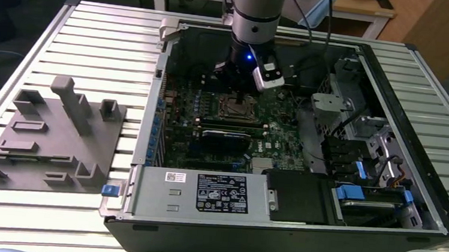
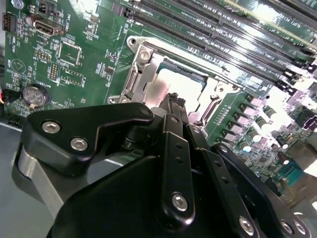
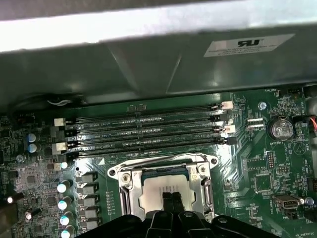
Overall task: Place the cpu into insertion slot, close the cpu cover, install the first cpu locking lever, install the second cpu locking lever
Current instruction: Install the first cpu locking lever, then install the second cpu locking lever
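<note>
Shiny metal cpu cover (image 3: 163,174), dull cpu (image 3: 157,194) (matt grey)

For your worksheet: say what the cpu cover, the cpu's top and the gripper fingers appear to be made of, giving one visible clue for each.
cpu cover: likely bare steel, shiny silver, catching bright glints.
cpu top: metal, duller pale grey, with a soft matte sheen.
Gripper fingers: black, matte, held by silver screws; whether plastic or coated metal cannot be told.
</note>
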